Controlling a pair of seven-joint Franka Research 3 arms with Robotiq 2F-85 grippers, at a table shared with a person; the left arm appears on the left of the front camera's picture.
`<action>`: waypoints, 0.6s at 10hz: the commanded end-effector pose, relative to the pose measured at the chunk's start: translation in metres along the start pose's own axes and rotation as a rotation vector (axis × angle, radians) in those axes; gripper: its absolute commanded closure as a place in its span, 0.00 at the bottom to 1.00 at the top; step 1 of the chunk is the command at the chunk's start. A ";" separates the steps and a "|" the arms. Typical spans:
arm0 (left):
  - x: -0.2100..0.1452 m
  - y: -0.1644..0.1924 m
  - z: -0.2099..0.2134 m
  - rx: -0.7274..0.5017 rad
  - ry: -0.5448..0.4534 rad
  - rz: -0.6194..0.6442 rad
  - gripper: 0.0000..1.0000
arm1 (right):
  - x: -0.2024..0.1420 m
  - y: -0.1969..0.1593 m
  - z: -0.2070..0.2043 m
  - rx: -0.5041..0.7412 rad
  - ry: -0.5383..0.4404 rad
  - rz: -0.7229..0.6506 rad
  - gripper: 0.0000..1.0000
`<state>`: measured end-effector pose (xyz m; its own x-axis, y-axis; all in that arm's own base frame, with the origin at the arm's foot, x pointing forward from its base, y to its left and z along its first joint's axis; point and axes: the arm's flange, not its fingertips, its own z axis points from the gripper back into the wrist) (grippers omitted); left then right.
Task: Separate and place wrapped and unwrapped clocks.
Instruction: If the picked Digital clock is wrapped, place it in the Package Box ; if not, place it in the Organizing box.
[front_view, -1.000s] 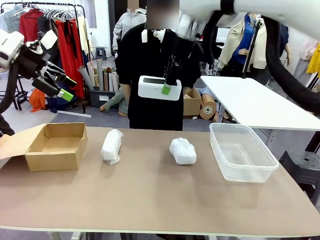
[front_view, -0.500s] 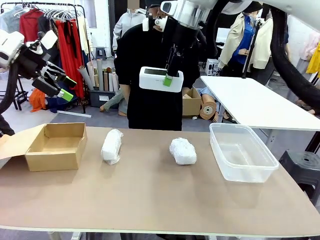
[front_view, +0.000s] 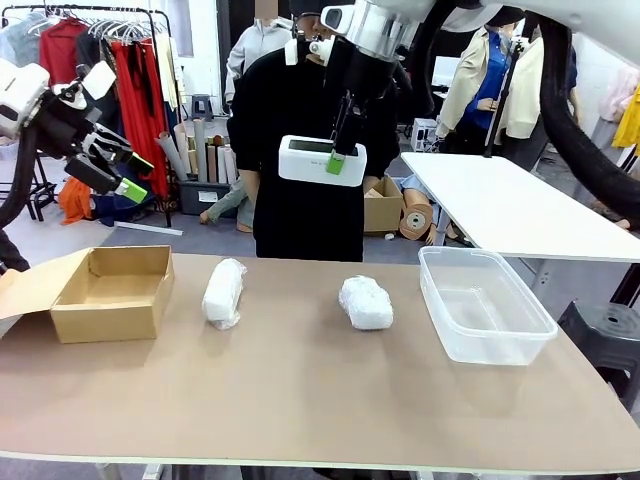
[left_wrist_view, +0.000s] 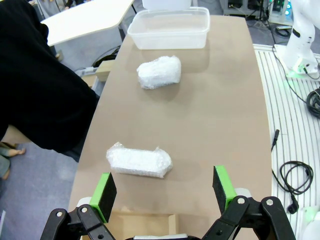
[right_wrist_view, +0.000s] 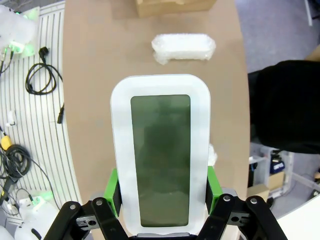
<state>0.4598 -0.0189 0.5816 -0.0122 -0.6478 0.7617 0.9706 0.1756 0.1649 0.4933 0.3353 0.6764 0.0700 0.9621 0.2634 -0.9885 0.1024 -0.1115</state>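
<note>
While the right pincer (front_view: 340, 160) hangs high over the far edge of the bench (front_view: 300, 400), in front of a person (front_view: 300, 110) in black, it holds the bare clock (front_view: 312, 160) clamped between its green pads. The clock lies level, long side across, well above the bench, and is gripped near its right end. In the right wrist view the pincer (right_wrist_view: 162, 192) pinches the clock (right_wrist_view: 160, 150) across its two long edges near the lower end, with the grey screen facing the camera. Below it are the bench (right_wrist_view: 100, 75), the box-side bundle (right_wrist_view: 183, 47) and an edge of the box (right_wrist_view: 175, 6). The left pincer (front_view: 133, 175) is raised at the robot's left, above and beyond the box (front_view: 105, 322), with jaws wide and nothing between them. In the left wrist view the pincer (left_wrist_view: 164, 192) has its pads far apart and looks down on the bench (left_wrist_view: 225, 110). The box-side bundle (left_wrist_view: 139, 161) lies just beyond the pads, the tub-side bundle (left_wrist_view: 159, 71) farther off, then the tub (left_wrist_view: 167, 37). A strip of the box (left_wrist_view: 145, 225) shows at the bottom edge. Bench layout, from the robot's left to right: the open box with one flap folded outward, the box-side bundle (front_view: 223, 292), the tub-side bundle (front_view: 365, 302), and the clear tub (front_view: 487, 338). All four stand apart in a rough row. Both bundles are in crinkly white wrap and rest on the bench, neither touching a pincer.
</note>
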 end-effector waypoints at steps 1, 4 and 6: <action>0.000 0.000 0.001 -0.005 -0.007 -0.001 0.00 | 0.000 0.001 0.003 -0.005 -0.002 0.000 1.00; 0.000 0.000 0.001 -0.005 -0.007 -0.001 0.00 | 0.000 0.001 0.003 -0.005 -0.002 0.000 1.00; 0.000 0.000 0.001 -0.005 -0.007 -0.001 0.00 | 0.000 0.001 0.003 -0.005 -0.002 0.000 1.00</action>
<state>0.4598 -0.0189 0.5816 -0.0122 -0.6478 0.7617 0.9706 0.1756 0.1649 0.4933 0.3353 0.6765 0.0699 0.9621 0.2634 -0.9885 0.1024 -0.1115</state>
